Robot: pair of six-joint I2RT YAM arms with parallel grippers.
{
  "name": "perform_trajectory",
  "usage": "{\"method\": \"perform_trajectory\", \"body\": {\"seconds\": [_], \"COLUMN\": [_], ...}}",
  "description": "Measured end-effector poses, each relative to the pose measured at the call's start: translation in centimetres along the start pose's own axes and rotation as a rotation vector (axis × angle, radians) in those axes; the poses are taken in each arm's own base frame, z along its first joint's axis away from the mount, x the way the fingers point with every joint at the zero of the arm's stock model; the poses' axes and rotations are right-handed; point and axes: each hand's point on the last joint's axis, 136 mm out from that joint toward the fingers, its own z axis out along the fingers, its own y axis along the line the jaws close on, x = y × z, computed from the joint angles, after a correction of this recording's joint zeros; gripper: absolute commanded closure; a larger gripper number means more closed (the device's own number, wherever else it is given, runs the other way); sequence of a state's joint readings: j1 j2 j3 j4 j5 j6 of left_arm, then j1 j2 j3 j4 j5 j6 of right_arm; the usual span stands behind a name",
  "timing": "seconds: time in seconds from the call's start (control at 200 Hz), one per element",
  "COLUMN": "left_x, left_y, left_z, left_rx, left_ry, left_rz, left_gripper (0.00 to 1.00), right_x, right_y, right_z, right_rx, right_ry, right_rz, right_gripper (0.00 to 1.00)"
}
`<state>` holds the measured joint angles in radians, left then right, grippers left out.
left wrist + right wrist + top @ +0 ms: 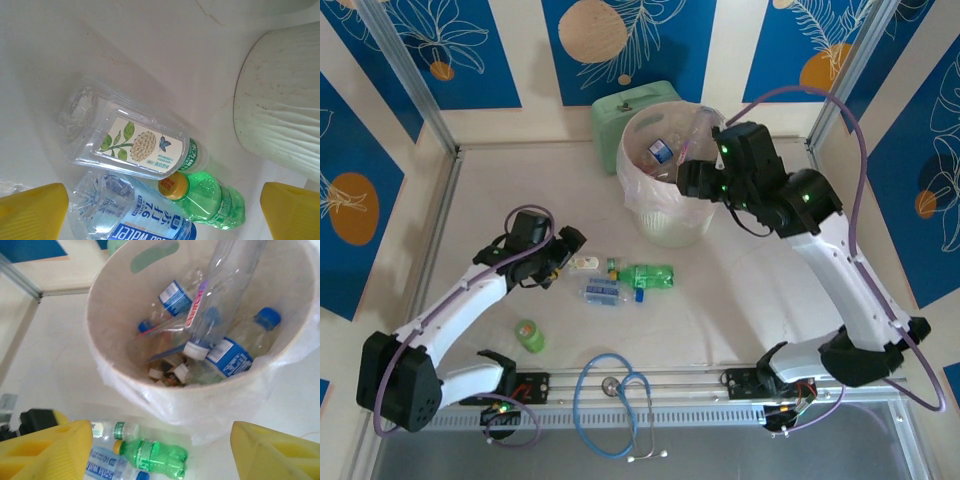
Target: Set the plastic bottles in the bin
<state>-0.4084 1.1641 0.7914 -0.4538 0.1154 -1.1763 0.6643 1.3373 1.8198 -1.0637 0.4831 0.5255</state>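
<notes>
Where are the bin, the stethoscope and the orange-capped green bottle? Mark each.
bin [665, 228]: top external view, outer wall.
stethoscope [610, 383]: top external view, chest piece.
orange-capped green bottle [212, 201]: left wrist view, body.

White table [750, 290] w/ bottles [650, 275], bin [665, 228], stethoscope [610, 383]

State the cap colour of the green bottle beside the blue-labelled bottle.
Orange-yellow cap on the green bottle; best in left wrist view.
</notes>
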Motion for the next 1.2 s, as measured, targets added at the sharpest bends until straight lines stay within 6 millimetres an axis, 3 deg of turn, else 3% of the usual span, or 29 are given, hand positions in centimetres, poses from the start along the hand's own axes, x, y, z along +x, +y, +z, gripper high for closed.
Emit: {"method": "perform_trajectory", "body": {"seconds": [0.28,0.845,1.201], "left_x": [0.4,0.7,-1.1], "left_y": [1.0,2.8,0.7], "left_z": [1.7,6.9,9.2], "left_rx": [-0.071,-0.255,-0.271], "left_ry": [-0.003,0.009,-0.030], "left_rz": [-0.019,-0.033,-0.009], "left_gripper": [0.01,0.03,0.08], "right_x": [3.3,4.2,4.7], "right_y": [2.1,3.5,3.5], "right_z": [0.4,0.5,0.4], "right_rx": [-0.084,-0.123,-0.127], "right_ry": [0.069,0.081,0.085], "right_rz": [-0.007,0.006,0.014], "right_gripper": [0.28,0.28,0.27]}}
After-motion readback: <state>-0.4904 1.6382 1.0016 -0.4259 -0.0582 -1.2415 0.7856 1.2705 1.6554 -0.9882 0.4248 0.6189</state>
